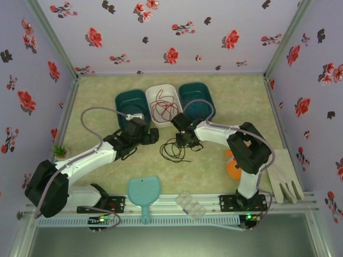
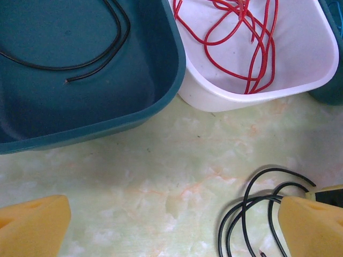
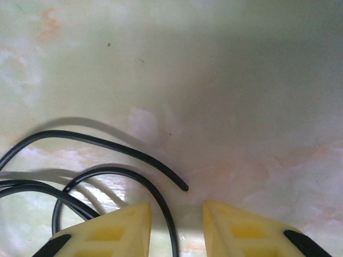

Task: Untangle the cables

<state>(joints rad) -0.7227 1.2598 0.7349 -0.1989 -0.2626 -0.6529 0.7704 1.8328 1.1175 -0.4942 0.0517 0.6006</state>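
Right wrist view: the right gripper point(image 3: 177, 214), jaws a little apart, straddles a strand of the black cable point(image 3: 123, 174), whose coil sprawls on the table point(image 3: 214, 80) leftward.

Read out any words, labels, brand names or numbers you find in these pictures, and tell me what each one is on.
No readable text in any view.
Left teal bin, white bin, right teal bin: plain, no labels.
Glove, blue paddle: no lettering.
Wallpaper: flower print, no words.
Arm bases: small green lights; any markings are too small to read.
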